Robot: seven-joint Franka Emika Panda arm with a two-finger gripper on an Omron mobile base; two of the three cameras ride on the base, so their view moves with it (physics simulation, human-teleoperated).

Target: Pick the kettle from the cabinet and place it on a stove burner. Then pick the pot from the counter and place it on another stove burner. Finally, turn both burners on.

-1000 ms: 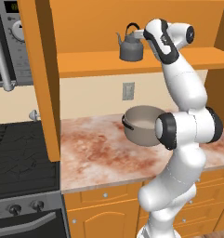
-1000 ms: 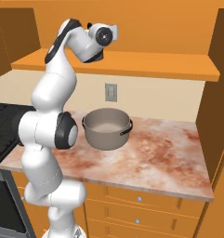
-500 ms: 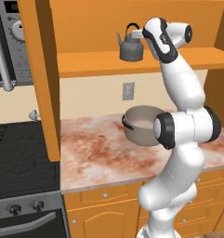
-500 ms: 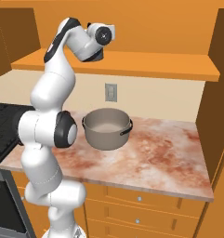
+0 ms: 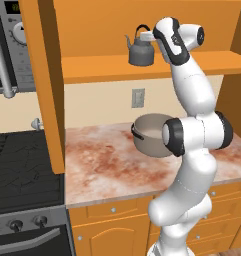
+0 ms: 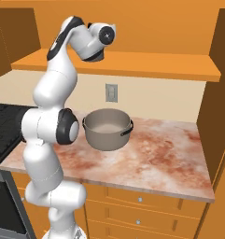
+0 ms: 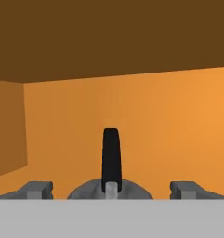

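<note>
One stove [image 5: 22, 170] at the far left in the left base view, then one kettle [image 5: 141, 52] on the cabinet [image 5: 117, 67] shelf, one pot [image 6: 107, 129] on the counter [image 6: 156, 154], one wall outlet [image 6: 111, 92]. The hand view adds the kettle's upright black handle (seen edge-on) centred between the gripper [image 7: 112, 189] fingertips [image 7: 36, 189], spread fully wide and holding nothing. The right base view hides the kettle behind the arm. Since half a second ago the hand has edged slightly closer to the kettle.
</note>
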